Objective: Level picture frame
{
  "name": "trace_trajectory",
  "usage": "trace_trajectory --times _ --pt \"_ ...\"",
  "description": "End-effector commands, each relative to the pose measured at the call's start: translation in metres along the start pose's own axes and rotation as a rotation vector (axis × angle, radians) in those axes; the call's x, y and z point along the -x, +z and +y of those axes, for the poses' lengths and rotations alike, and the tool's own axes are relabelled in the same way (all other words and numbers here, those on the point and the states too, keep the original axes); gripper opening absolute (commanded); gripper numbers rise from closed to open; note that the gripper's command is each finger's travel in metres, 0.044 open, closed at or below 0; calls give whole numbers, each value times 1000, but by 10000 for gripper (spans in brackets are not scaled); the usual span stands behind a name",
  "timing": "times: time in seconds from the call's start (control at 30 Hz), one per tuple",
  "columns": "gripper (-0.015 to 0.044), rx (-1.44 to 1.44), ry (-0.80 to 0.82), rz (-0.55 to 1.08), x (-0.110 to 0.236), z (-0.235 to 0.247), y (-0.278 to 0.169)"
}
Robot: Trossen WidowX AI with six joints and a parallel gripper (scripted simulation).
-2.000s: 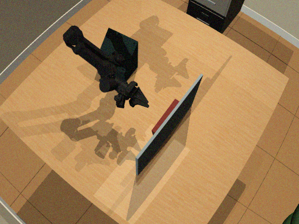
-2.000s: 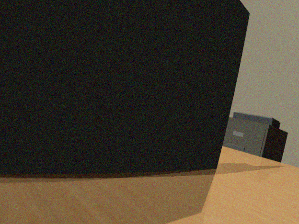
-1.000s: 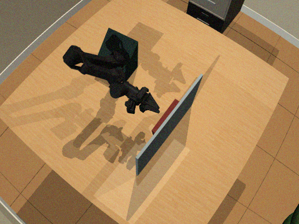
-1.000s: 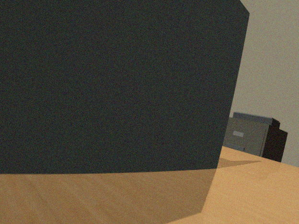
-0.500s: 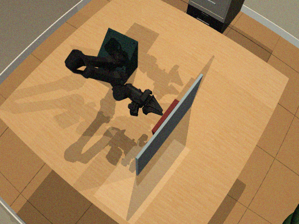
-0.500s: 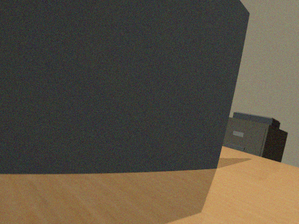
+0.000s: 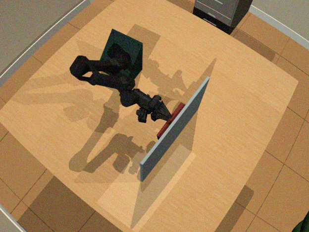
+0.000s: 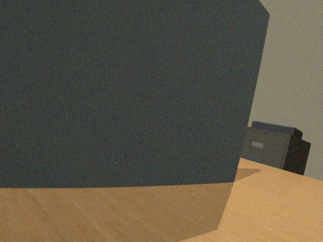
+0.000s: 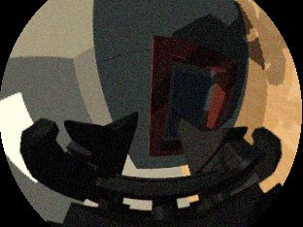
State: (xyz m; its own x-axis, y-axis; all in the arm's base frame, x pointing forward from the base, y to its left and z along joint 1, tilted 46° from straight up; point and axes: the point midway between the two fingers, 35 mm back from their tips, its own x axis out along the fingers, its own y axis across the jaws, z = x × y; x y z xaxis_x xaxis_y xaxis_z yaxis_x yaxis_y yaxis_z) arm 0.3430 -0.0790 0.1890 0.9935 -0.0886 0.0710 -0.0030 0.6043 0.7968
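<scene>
The red picture frame [image 7: 163,129] [image 9: 159,92] hangs on the near face of the upright grey-blue wall panel [image 7: 159,149] [image 9: 119,47]. In the wrist view it looks tilted against the panel's edges, with a dark blue picture inside. My gripper [image 7: 170,115] [image 9: 157,115] is open. Its fingertips are right at the frame's front face, near its middle in the overhead view. In the wrist view one finger shows on each side of the frame's near end. I cannot tell whether they touch it. The screw and strip are hidden. The exterior view shows only the panel's bare back [image 8: 117,91].
The arm's dark green base block [image 7: 125,47] stands on the wooden table behind the arm. A grey cabinet [image 7: 219,10] [image 8: 271,148] stands off the table's far corner. The wall panel runs diagonally across the table middle.
</scene>
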Motion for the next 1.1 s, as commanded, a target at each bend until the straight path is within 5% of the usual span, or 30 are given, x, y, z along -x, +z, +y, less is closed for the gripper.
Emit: trace_trajectory --times 0.0,1.07 --pt "260 4 -3 -5 -2 -1 1" --pt "234 4 -3 -5 -2 -1 1"
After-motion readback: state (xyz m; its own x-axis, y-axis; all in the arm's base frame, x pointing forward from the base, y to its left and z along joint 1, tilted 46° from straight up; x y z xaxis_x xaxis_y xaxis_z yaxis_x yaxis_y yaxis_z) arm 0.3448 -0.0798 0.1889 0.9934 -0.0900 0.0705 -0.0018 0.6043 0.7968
